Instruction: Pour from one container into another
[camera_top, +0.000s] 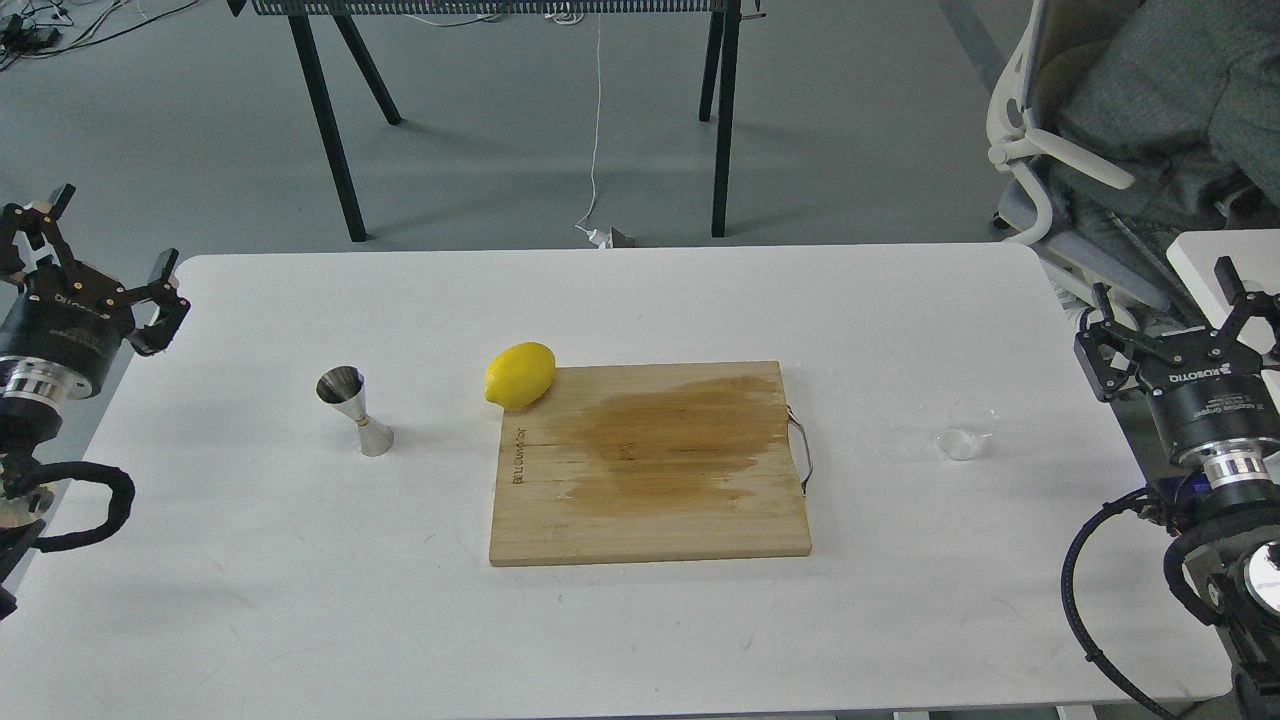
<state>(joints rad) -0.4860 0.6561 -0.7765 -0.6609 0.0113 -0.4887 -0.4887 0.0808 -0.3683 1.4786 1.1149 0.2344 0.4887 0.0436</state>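
The clear round cup (966, 430) stands on the white table (640, 300) at the right, upright and apart from everything. A steel hourglass jigger (355, 411) stands upright at the left of the table. My left gripper (95, 255) hangs open off the table's left edge, well left of the jigger, with nothing between its fingers. Beyond the right edge my right gripper (1165, 305) is open too, up and to the right of the cup, holding nothing.
A wooden cutting board (650, 500) with a dark wet stain and a metal handle lies mid-table. A yellow lemon (520, 375) rests at its back left corner. A white office chair (1050, 170) with a person in grey stands at the back right.
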